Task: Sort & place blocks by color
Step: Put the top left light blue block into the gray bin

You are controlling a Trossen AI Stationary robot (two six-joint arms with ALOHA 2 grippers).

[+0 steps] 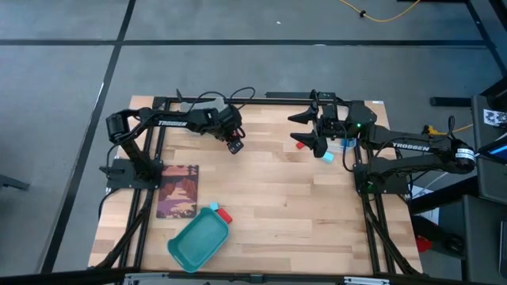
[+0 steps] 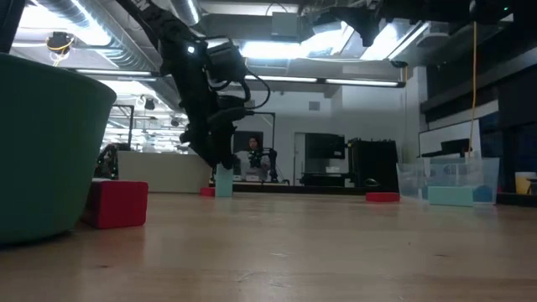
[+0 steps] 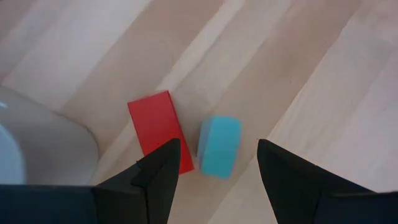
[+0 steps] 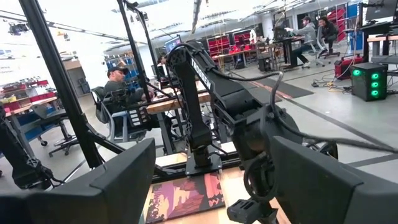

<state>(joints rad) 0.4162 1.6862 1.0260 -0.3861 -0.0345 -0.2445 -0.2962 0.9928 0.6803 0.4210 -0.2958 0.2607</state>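
My left gripper (image 1: 234,144) (image 3: 217,146) is open and hangs over the far middle of the table, fingers pointing down. Below it, a red block (image 3: 155,127) lies flat next to a light cyan block (image 3: 219,146), which sits under the gap between the fingers. In the low view the cyan block (image 2: 223,181) stands just under the left gripper (image 2: 216,159). My right gripper (image 1: 310,132) (image 4: 211,165) is open and raised at the far right. Near it, a red block (image 1: 299,145) and a cyan block (image 1: 327,156) lie on the table.
A teal tray (image 1: 198,241) sits near the front edge, with a cyan block (image 1: 212,207) and a red block (image 1: 224,215) at its far rim. A picture book (image 1: 178,190) lies at the left. Clear bins (image 2: 445,178) stand at the right. Bare wood lies in the middle.
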